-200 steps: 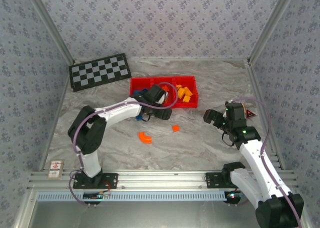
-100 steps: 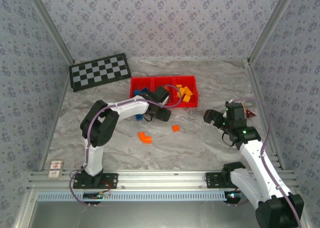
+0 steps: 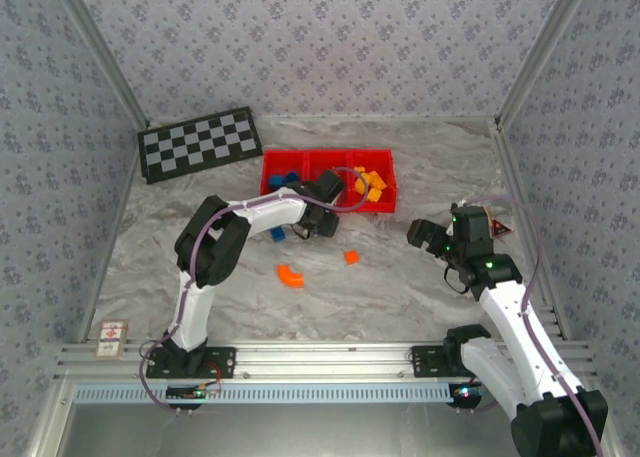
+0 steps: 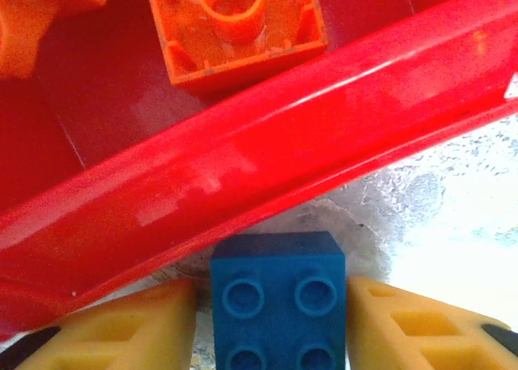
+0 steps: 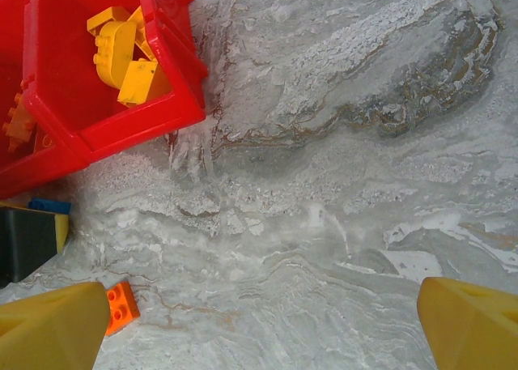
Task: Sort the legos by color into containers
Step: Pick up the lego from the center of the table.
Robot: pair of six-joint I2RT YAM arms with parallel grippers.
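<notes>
The three joined red containers (image 3: 320,155) stand at the back centre, with blue legos (image 3: 285,182) in the left one and yellow ones (image 3: 370,187) in the right one. My left gripper (image 3: 312,220) is down at their front wall (image 4: 283,159). Its yellow fingers (image 4: 405,325) have drawn in to the width of a blue lego (image 4: 279,305) standing on the table. An orange lego (image 4: 243,26) lies in the bin just beyond. A curved orange piece (image 3: 290,275), a small orange brick (image 3: 351,257) and another blue brick (image 3: 277,234) lie loose. My right gripper (image 5: 263,321) hangs open and empty.
A black-and-white checkered board (image 3: 200,143) lies at the back left. A small card (image 3: 112,337) sits at the near left edge and a red triangle marker (image 3: 497,227) by the right wall. Bare marble spreads under the right gripper (image 3: 432,235).
The left arm's elbow has swung up and right while its gripper settled at the containers' front wall and its jaws closed in on the blue lego. The right arm has stayed still.
</notes>
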